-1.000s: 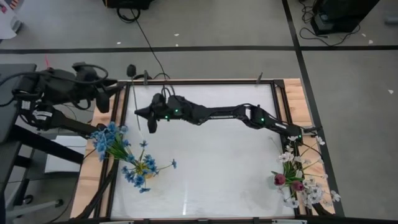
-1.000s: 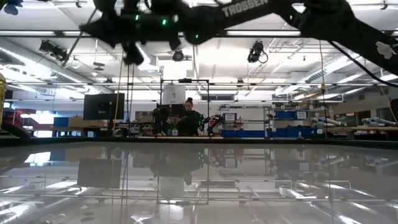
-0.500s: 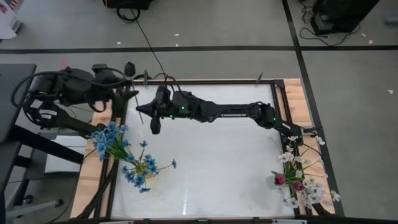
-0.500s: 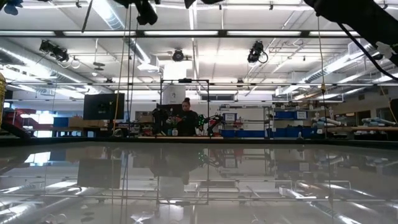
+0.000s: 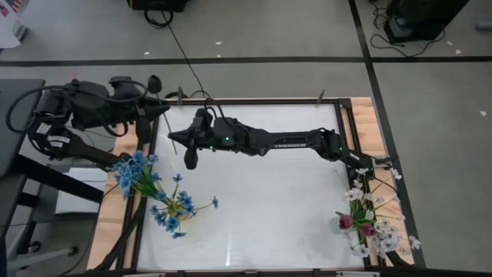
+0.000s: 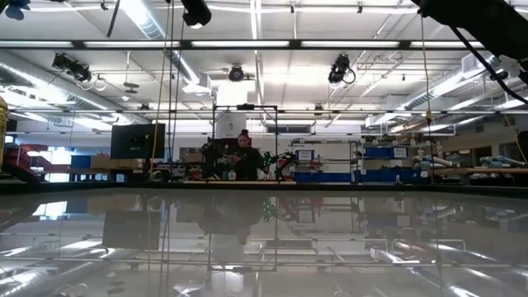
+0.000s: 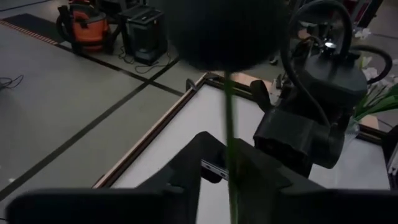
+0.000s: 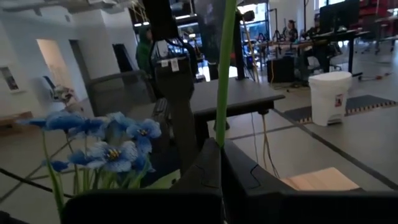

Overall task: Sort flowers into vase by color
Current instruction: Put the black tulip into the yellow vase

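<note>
One flower with a blackish bud on a thin green stem hangs in the air over the table's far left corner, between both grippers. My left gripper is closing on the stem just below the bud, which shows as a dark blur in the left wrist view. My right gripper reaches across from the right and is shut on the same stem farther from the bud. Blue-blossom bunches stand at the left edge. White sprays and red-purple buds stand at the near right corner. My left gripper has the stem between its two fingers a short way below the bud, with the fingers lying across it. The flower is lifted clear of the table. My right gripper pinches the stem at the free ends of its fingers, across the stem. The stem rises from the pinch toward the left gripper.
A second blue cluster lies just inside the table's left edge, near the first bunch. The wooden frame borders the white table top. The right arm spans the far half of the table. A person sits far behind the table.
My left gripper has moved toward the table's right, up to the stem held by the right gripper. My right gripper has risen, leaving the low view through its top. The bud has shifted slightly toward the table's left.
</note>
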